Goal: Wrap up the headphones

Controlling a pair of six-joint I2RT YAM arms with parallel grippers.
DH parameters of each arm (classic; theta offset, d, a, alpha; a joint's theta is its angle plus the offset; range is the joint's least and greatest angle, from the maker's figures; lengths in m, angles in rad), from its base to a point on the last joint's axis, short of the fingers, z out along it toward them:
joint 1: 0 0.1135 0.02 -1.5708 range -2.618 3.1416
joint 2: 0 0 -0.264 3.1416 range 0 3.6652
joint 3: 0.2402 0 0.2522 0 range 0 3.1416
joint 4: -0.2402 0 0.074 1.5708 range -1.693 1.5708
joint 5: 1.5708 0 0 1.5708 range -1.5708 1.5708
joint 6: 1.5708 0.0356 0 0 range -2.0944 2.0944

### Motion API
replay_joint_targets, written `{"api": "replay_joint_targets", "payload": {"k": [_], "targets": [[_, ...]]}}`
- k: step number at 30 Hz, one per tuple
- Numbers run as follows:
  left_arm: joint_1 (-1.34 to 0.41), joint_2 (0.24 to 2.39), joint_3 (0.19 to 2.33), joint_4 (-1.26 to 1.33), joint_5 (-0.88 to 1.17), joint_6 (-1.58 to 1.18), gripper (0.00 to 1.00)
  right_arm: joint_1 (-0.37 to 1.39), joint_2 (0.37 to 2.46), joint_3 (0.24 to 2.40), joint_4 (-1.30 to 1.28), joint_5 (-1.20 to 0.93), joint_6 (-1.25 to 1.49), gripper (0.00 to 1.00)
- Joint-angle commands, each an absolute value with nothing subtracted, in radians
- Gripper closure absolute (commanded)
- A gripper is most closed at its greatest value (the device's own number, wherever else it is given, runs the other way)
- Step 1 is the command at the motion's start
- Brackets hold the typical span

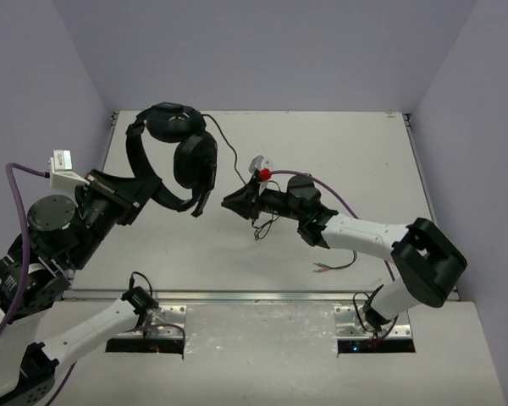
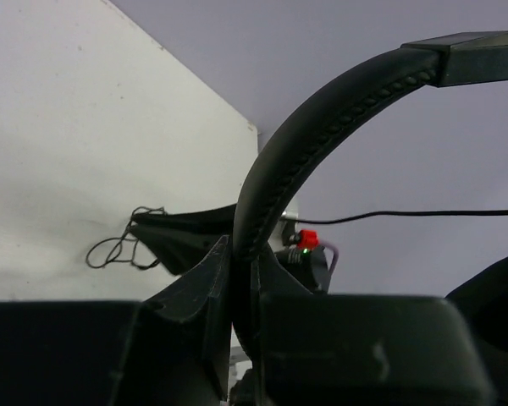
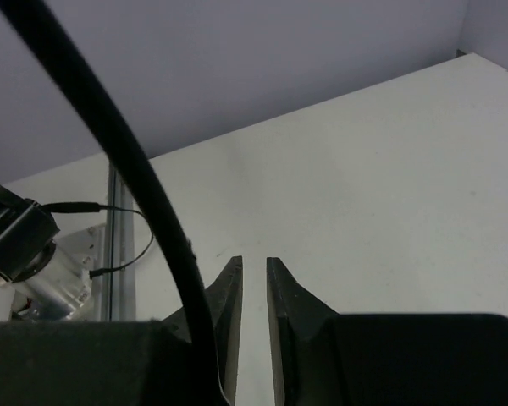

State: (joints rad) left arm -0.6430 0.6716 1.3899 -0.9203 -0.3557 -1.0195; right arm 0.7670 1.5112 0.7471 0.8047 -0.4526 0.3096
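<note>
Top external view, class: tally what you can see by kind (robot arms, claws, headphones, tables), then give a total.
robot arms: 2 (left arm, right arm)
claws: 2 (left claw, right claw)
headphones: 1
table: 1
Total: 6

free: table (image 1: 356, 144) far right | blocked: headphones (image 1: 195, 161) held centre-left
</note>
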Motion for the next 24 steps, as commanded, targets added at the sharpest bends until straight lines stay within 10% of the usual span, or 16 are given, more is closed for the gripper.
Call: {"api": "replay_joint_targets", "payload": {"k": [1, 5, 24], "targets": [[-0.649, 0.687, 1.358, -0.736, -0.477, -1.176, 1.0, 0.873, 1.523, 0.824, 0.765, -0.287, 0.27, 0.82], [-0.65, 0.726, 1.353, -0.759, -0.65, -1.262, 1.0, 0.983, 1.516, 0.813, 0.743, -0.16, 0.236, 0.99], [-0.649, 0.997, 1.397, -0.897, -1.126, -1.379, 1.0, 1.227, 1.569, 1.14, 0.118, 0.092, -0.046, 0.99]]}}
